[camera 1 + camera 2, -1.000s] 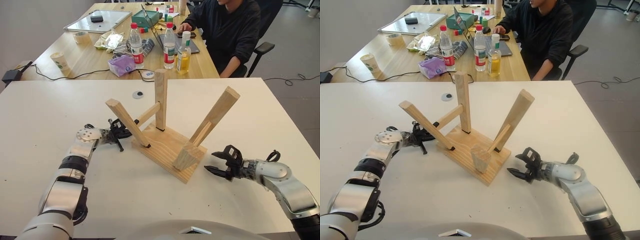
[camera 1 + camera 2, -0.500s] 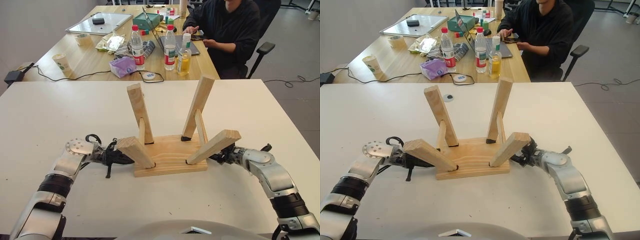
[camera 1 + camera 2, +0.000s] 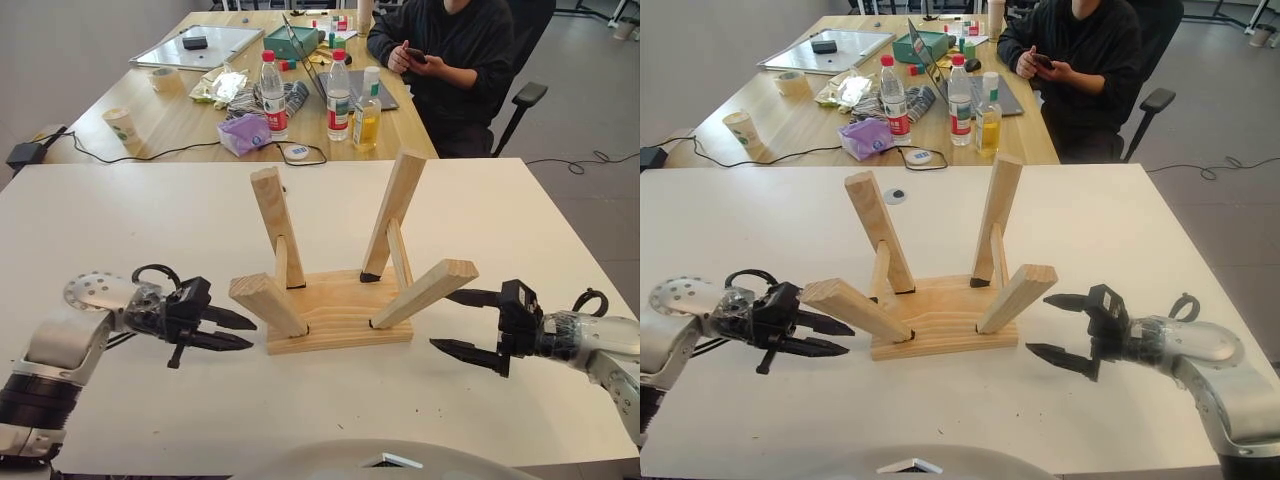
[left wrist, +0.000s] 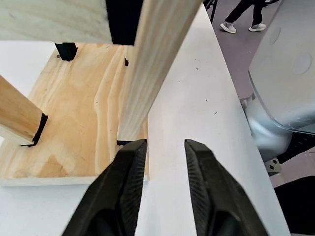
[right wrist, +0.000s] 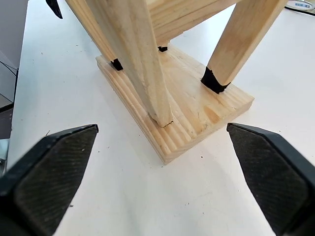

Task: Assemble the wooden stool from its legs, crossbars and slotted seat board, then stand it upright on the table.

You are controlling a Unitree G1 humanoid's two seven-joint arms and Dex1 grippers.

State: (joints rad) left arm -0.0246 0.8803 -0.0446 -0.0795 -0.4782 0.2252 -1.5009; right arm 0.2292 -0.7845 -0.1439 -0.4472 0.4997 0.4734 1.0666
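The stool (image 3: 340, 318) sits legs-up on the bench (image 3: 120, 230): stiff, fairly light wood, we judge. Our left claw (image 3: 245, 333) and right claw (image 3: 442, 319) gape empty; we'd grip opposite legs (image 3: 425, 292).

Your left arm (image 3: 55, 350) comes in low from the left side, wrist about level; left gripper (image 3: 250, 333) points toward the middle, fingers only a little apart; your right arm (image 3: 605, 345) mirrors it; right gripper (image 3: 440, 319) aims inward too, fingers spread wide, gripping nothing.
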